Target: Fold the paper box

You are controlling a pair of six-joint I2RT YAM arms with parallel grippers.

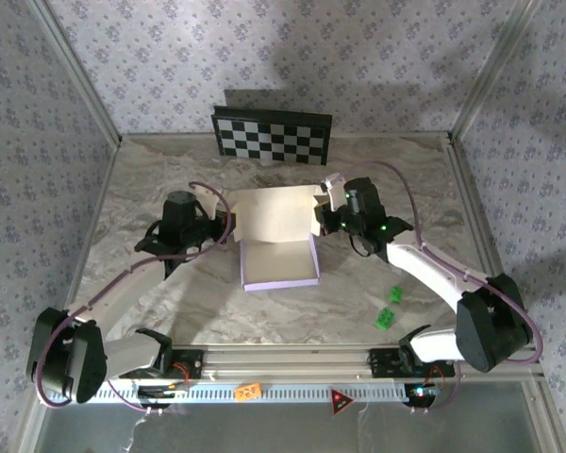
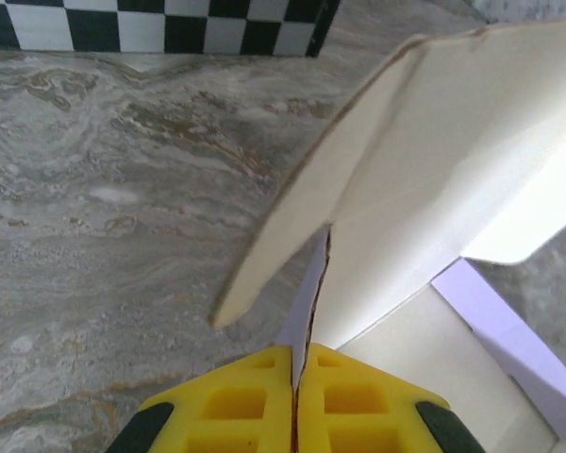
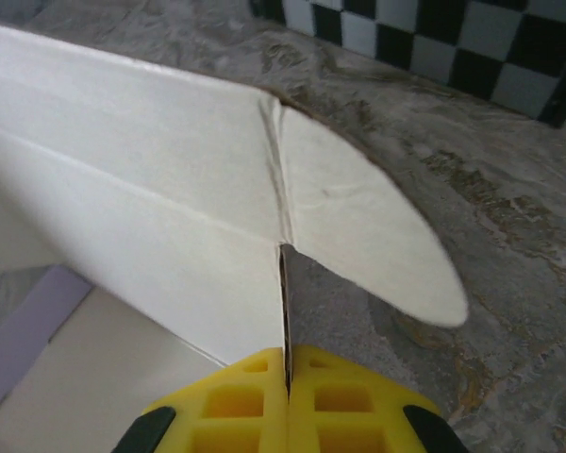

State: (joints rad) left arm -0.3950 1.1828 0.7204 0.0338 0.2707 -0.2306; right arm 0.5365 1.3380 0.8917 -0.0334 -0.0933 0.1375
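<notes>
A black-and-white checkerboard panel stands at the marbled table's far edge, against floral wallpaper. Two small green pieces lie near right; an orange tag and a red triangle sit on the front rail

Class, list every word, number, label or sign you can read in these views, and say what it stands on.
None reads clearly.
Small orange label on the metal rail at the table's near edge: too small to read.
Red triangular sign on that rail: blurred.
Cream-white and lavender paper box, black-and-white checkerboard panel: no print.
</notes>
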